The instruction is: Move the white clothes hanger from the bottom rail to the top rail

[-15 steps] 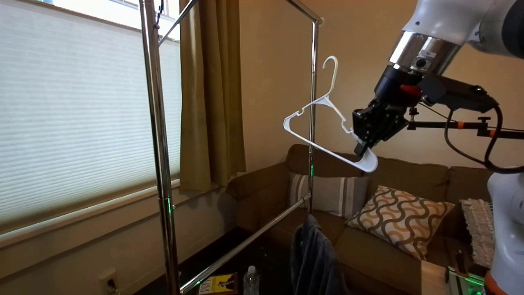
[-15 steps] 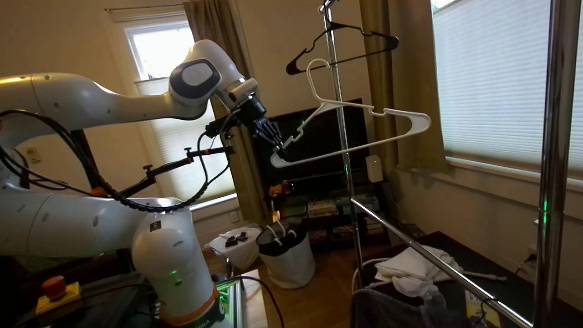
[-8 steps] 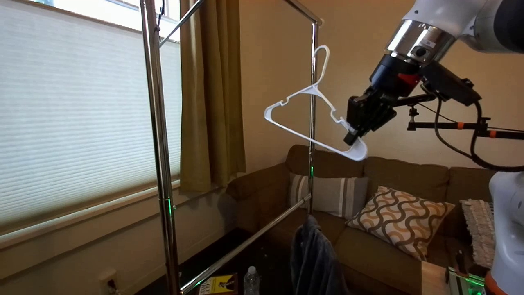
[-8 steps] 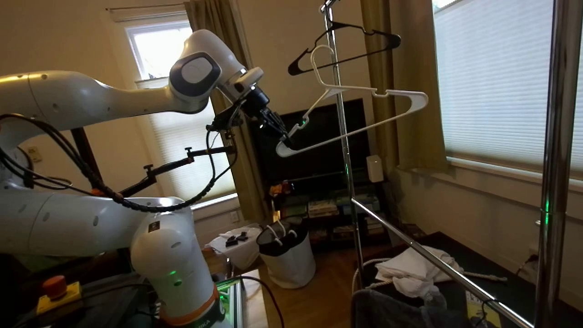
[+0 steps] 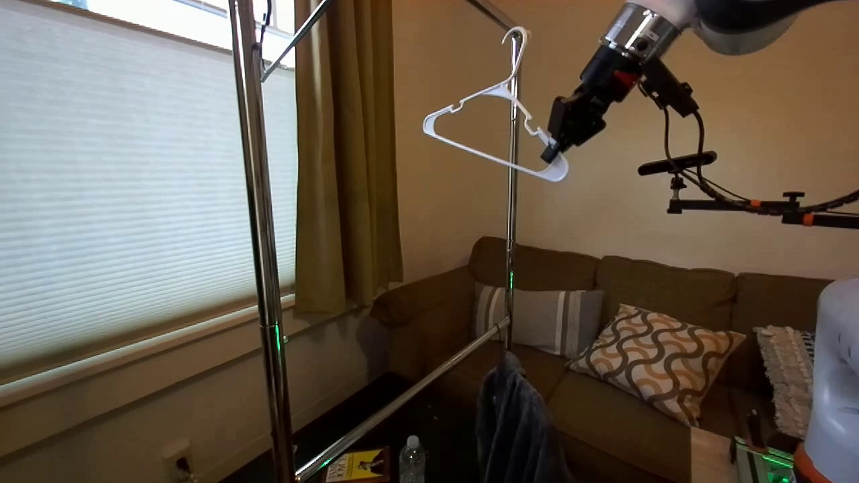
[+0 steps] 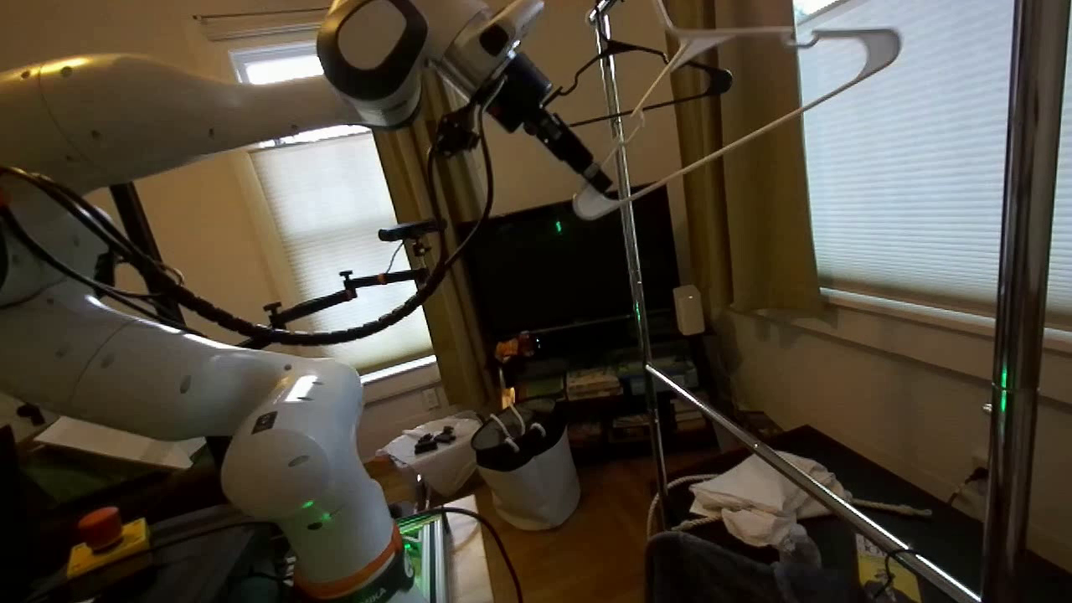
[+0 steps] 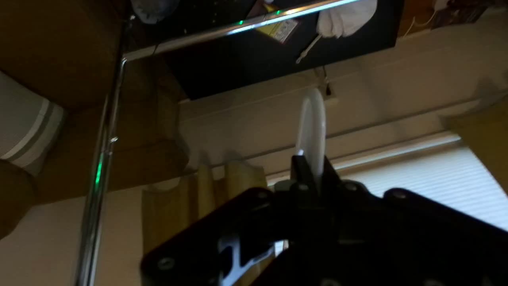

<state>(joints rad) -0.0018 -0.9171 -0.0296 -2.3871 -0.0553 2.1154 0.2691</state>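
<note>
The white clothes hanger (image 5: pixel 498 90) is in the air, tilted, its hook upward. My gripper (image 5: pixel 551 153) is shut on its lower corner. In an exterior view the hook overlaps the right end of the top rail (image 5: pixel 493 13); I cannot tell if they touch. In an exterior view my gripper (image 6: pixel 599 180) holds the hanger (image 6: pixel 879 50) and the hook is cut off at the top. In the wrist view the hanger's edge (image 7: pixel 313 123) stands between the fingertips of my gripper (image 7: pixel 312 163). The bottom rail (image 5: pixel 402 396) is far below the hanger; it also shows in the wrist view (image 7: pixel 222 33).
The rack's chrome uprights (image 5: pixel 265 268) stand at both ends of the bottom rail. A black hanger (image 6: pixel 720 79) hangs at the far end of the rack. A grey cloth (image 5: pixel 513 416) hangs low by the rack. A jointed black camera mount (image 5: pixel 731 204) stands behind the arm.
My gripper and the white hanger have risen. In the exterior views they have also shifted sideways toward the rack. The hanger stays in the grip throughout.
</note>
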